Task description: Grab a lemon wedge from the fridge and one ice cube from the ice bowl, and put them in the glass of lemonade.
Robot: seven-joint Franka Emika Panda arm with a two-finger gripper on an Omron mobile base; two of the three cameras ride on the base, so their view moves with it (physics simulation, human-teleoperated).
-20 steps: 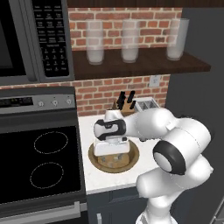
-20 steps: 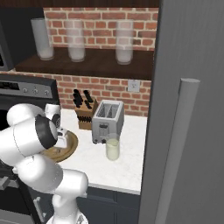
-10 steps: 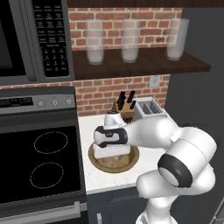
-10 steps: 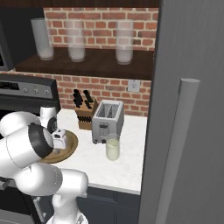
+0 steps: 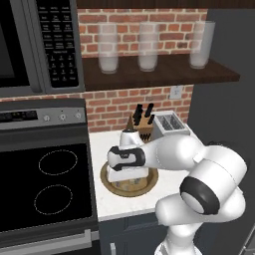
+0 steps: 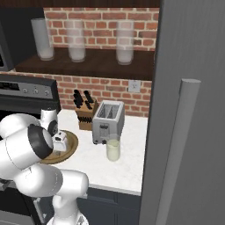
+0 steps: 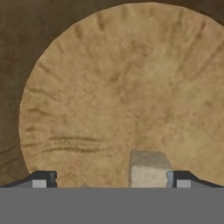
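Ice sits on the floor of the bowl, a small pale cube. In the hand view it lies between the two dark fingertips, close to the right one and well apart from the left one. The hand is spread wide open and holds nothing. I cannot tell if the right tip touches the cube.

From the left base view, the hand points down into the bowl, which is round, flat and brown. The bowl sits on the white tabletop, just beside the black stove. Behind the bowl stands a knife block, and next to that a toaster.

From the right base view, the glass of pale yellow drink stands on the tabletop in front of the toaster. It is to the right of the bowl and apart from it. The tall grey fridge is on the right with its door shut and a long bar handle. Three tall frosted glasses stand on a dark shelf above, in front of a brick wall.
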